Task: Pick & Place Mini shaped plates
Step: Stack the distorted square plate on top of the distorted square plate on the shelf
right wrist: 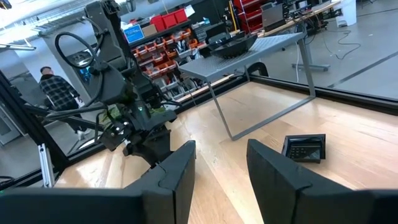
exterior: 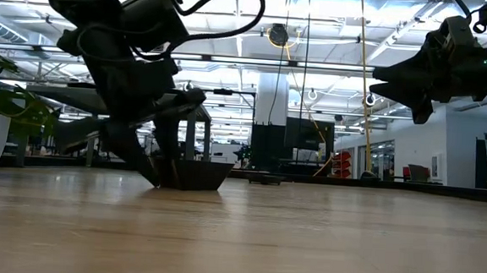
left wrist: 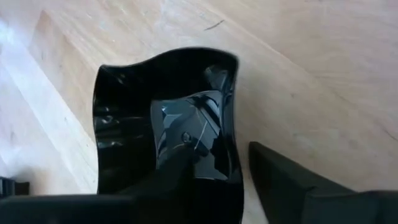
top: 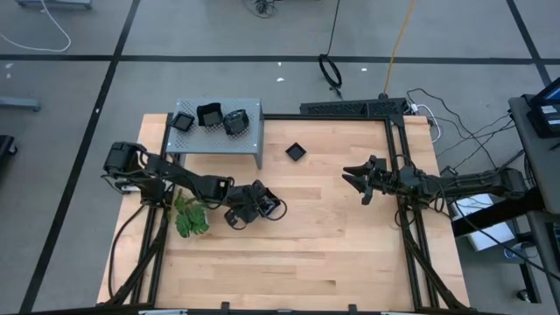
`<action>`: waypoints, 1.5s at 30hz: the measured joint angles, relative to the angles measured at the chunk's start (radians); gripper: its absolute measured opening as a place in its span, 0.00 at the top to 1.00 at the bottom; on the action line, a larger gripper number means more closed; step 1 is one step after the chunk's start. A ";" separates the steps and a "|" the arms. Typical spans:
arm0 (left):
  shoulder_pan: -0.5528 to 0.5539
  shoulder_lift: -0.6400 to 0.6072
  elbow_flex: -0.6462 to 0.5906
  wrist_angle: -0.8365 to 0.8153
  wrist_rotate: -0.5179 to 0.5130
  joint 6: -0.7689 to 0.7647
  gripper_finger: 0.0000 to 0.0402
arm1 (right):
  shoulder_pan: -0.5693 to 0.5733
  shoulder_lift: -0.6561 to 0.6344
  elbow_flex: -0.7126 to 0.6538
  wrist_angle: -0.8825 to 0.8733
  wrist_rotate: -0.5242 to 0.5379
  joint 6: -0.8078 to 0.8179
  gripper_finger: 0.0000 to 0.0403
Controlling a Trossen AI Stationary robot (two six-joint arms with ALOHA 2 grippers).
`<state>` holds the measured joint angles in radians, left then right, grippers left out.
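Three glossy black mini plates (top: 210, 117) are sitting on the grey perforated metal shelf (top: 254, 131), one small black square plate (top: 296, 151) is lying loose on the wooden table (top: 332, 245), and another wavy-edged black plate (left wrist: 168, 124) is being straddled at its rim by the left gripper (top: 255, 203), not yet clamped, while the right gripper (top: 360, 182) is hanging open, empty.

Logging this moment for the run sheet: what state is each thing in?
Left gripper: jaws astride the rim of a black plate, one inside, one outside.
Right gripper: open, empty, above the table.
Lone plate: flat on the table.
Shelf plates: resting on the shelf.

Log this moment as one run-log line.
left gripper: down at table, fingers astride rim of black dish | right gripper: open, waiting above table | shelf: three dishes | loose dish: on table
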<state>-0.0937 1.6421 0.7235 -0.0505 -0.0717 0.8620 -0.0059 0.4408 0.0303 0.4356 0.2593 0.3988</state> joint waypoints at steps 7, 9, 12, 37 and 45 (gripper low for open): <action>0.001 0.000 0.000 -0.002 0.044 -0.045 0.96 | 0.000 0.000 0.000 0.001 0.000 0.000 0.67; 0.000 0.000 0.000 0.002 0.052 -0.060 0.97 | 0.000 0.000 0.000 0.001 0.000 0.000 0.67; 0.001 -0.016 0.002 0.001 0.053 -0.060 0.97 | 0.000 0.000 0.000 0.001 0.000 0.000 0.67; 0.266 -0.261 0.476 -0.155 -0.342 -0.329 0.96 | 0.000 0.001 0.000 0.001 0.001 0.000 0.67; 0.435 -0.337 0.609 -0.562 -0.348 -0.459 0.98 | 0.000 0.002 0.000 0.001 0.001 0.000 0.67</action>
<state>0.3414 1.3053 1.3323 -0.6126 -0.4202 0.4035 -0.0059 0.4427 0.0303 0.4370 0.2604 0.3990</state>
